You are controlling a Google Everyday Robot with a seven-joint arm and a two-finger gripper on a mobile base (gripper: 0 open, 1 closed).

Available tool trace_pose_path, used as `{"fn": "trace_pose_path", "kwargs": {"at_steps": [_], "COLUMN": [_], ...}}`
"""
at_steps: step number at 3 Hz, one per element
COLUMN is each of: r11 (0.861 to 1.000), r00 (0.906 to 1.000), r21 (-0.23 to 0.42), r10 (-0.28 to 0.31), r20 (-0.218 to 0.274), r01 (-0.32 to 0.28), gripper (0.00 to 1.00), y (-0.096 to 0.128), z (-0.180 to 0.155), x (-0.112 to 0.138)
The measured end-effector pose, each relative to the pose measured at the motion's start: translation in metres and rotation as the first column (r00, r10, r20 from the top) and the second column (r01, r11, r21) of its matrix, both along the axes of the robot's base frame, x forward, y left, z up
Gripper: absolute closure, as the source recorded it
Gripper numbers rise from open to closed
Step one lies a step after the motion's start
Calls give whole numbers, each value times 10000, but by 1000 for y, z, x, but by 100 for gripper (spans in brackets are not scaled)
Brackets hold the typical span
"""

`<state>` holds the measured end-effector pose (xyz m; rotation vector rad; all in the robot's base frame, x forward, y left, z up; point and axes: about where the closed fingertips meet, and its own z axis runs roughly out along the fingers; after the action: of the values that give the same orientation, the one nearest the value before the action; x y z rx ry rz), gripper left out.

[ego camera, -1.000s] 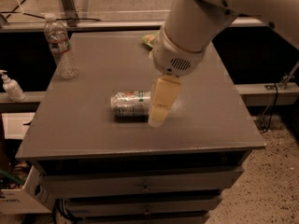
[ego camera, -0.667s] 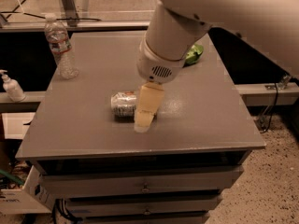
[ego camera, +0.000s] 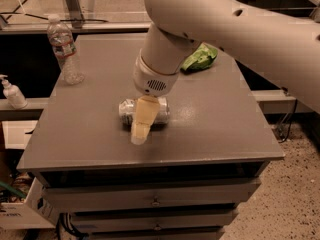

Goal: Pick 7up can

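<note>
Drink can (ego camera: 126,112) lying on its side near the middle of the grey table (ego camera: 220,129), long axis running left to right. The gripper (ego camera: 141,126) hangs from the white arm (ego camera: 225,29) directly over the can's midsection, its tan tip reaching down in front of the can toward the table top. Whether it is open or closed cannot be told from this view, nor whether it touches the can. A water bottle (ego camera: 64,49) stands upright at the far left corner, well apart. A green snack bag (ego camera: 200,58) lies toward the far edge, partly behind the arm.

Handling, as judged: a thin aluminium wall, light, smooth and somewhat slippery. Lying down, the can would roll toward the front or back edge if nudged, and it would dent under a hard squeeze. The best hold is probably across the round body at mid-length, clamped from front and back with moderate force, centred so that neither end droops on lifting.
</note>
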<state>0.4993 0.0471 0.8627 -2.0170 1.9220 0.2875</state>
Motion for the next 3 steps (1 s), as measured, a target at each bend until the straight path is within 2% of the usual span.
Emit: {"fn": "trace_pose_path", "kwargs": {"at_steps": [1, 2, 3], "r11": [9995, 9983, 9963], "r00": [9996, 9988, 9975], "r21": [221, 379, 511], "r10": [219, 460, 704], "r20": [-196, -161, -102], "r01": [-214, -454, -698], "gripper": [0, 18, 41], "y": [4, 3, -2], "z": [-17, -28, -32], "x": [7, 12, 13]}}
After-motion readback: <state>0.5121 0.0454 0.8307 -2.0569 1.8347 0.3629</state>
